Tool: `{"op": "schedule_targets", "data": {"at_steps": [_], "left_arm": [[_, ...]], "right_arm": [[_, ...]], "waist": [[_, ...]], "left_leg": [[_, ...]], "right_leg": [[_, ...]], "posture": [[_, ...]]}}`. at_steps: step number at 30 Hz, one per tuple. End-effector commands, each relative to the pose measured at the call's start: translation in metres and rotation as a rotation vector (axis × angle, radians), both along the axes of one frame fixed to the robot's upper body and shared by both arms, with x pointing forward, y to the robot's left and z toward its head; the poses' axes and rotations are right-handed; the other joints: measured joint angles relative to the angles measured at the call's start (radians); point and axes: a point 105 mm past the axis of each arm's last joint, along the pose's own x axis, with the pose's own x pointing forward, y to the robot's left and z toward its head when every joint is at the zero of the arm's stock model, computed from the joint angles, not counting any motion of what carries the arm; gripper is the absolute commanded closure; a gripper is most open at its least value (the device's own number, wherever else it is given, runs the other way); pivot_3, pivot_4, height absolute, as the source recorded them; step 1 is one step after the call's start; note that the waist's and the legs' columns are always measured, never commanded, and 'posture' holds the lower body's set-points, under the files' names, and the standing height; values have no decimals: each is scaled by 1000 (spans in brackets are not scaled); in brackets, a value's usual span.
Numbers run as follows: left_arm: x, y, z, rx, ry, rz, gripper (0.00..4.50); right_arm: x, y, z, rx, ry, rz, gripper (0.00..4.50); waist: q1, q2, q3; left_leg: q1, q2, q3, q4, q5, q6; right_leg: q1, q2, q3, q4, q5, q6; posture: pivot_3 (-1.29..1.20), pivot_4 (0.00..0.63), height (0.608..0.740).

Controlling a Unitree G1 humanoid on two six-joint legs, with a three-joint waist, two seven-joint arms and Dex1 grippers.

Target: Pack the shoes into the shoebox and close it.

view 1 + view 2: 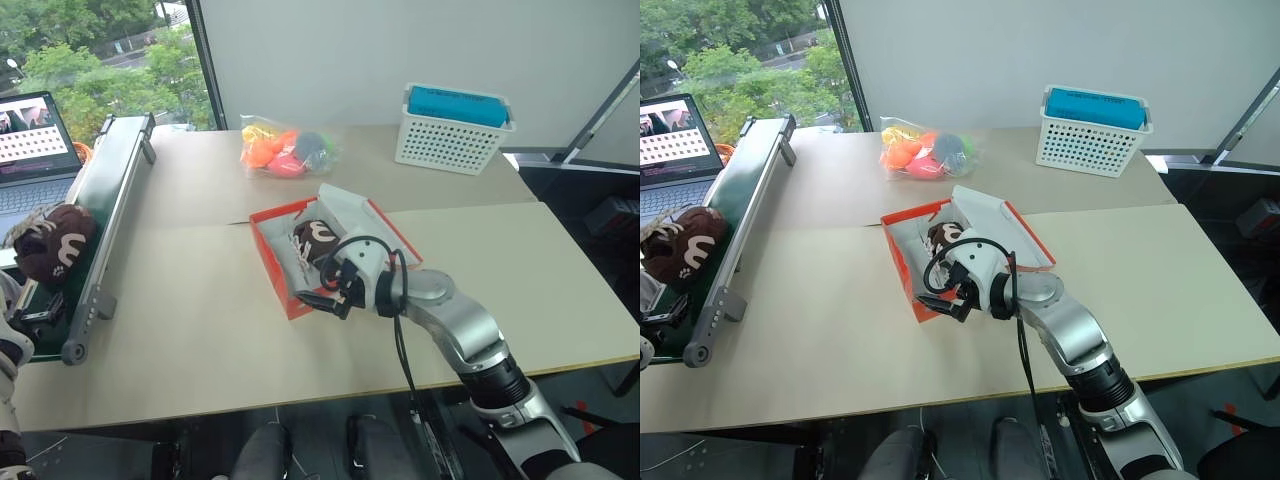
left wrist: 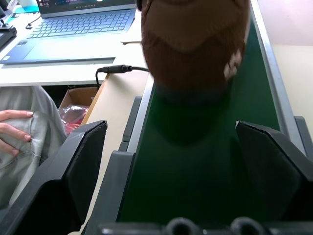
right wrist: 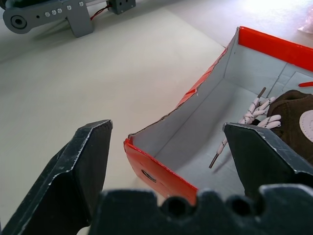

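One shoe lies in the shoebox in the middle of the table, the other shoe sits on the belt at the left, and the bag and the basket sit behind the box.

From the head we look down over the table, both eye views sharing the shoebox. Our right wrist camera sits close behind the right gripper, facing the shoebox; the left, behind the left gripper, faces the conveyor
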Motion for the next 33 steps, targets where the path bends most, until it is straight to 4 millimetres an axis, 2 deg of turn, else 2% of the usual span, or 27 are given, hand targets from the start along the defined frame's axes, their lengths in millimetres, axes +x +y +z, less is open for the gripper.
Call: {"op": "schedule_targets", "data": {"at_steps": [1, 7, 9, 10, 11, 13, 16, 18, 21, 23, 24, 27, 30, 33], "left_arm": [[8, 0, 16, 41, -43, -17, 0], [21, -18, 13, 21, -70, -73, 0], [25, -28, 14, 8, -93, -103, 528], [27, -32, 14, 0, -96, -113, 644], [28, -35, 13, -5, -97, -120, 1030], [30, -39, 15, -21, -110, -130, 1471], [37, -57, 33, -89, -215, -192, 1531], [45, -83, 55, -209, -333, -286, 1531], [55, -136, 77, -372, -422, -485, 1531], [61, -188, 91, -511, -472, -649, 1531], [61, -205, 95, -550, -478, -702, 1531], [65, -280, 104, -720, -494, -879, 1531], [64, -314, 105, -806, -481, -940, 1531], [62, -329, 101, -837, -454, -964, 1531]], "right_arm": [[2, -1, 13, 28, -37, -12, 187], [3, -2, 13, 28, -43, -21, 187], [3, -1, 14, 30, -45, -22, 0], [3, -1, 14, 30, -47, -21, 0], [3, -1, 15, 31, -48, -22, 0], [4, -1, 15, 32, -49, -22, 0], [7, -2, 17, 25, -57, -31, 0], [13, -4, 23, 39, -56, -56, 0], [28, -4, 47, 187, 29, -137, 0], [45, -3, 77, 424, 191, -211, 0], [48, -1, 86, 503, 264, -220, 0], [53, 12, 100, 710, 568, -191, 0], [51, 17, 108, 749, 647, -183, 0], [47, 19, 112, 746, 663, -183, 0]], "waist": [[0, 0, 0], [1, 0, 0], [5, 0, 0], [10, -1, 0], [15, -1, 0], [24, -1, -1], [28, -1, -1], [27, -2, -1], [21, -5, -1], [16, -5, -1], [14, -5, -1], [10, -4, -1], [10, -5, -1], [-5, -4, -1]], "left_leg": [[0, 0, 0, 0, 0, 0], [0, 0, 0, 0, 0, 0], [0, 0, 0, 0, 0, 0], [0, 0, 0, 0, 0, 0], [0, 0, 0, 1, 0, 0], [0, 0, 0, 1, 0, 0], [0, 0, -1, 2, 1, -1], [0, 0, -1, 2, 1, -1], [-2, 0, -1, 3, 1, -1], [-2, 0, 0, 3, 1, -1], [-2, 0, 0, 3, 1, -1], [-2, 1, 0, 3, 1, -1], [-2, 0, -1, 2, 1, -1], [-4, 0, 3, 2, 0, 0]], "right_leg": [[0, 0, 0, 0, 0, 0], [0, 0, 0, 1, 0, 0], [0, 0, 0, 1, 0, 0], [0, 0, -1, 1, 0, 0], [0, 0, -1, 1, 0, 0], [1, 0, -1, 2, 1, 0], [1, 1, -2, 2, 1, 0], [1, 1, -2, 1, 1, 0], [0, 1, -1, 1, 2, 0], [0, 1, 0, 2, 3, 0], [0, 1, 1, 2, 3, 0], [0, 2, 1, 2, 4, -1], [1, 3, 1, 2, 4, 0], [-1, 4, 3, 3, 4, 1]], "posture": [[0, 150, 740], [0, 150, 740], [0, 150, 740], [0, 150, 740], [0, 150, 740], [0, 150, 740], [0, 150, 740], [0, 150, 740], [0, 150, 740], [0, 150, 740], [0, 150, 740], [0, 150, 740], [0, 150, 740], [0, 150, 740]]}}
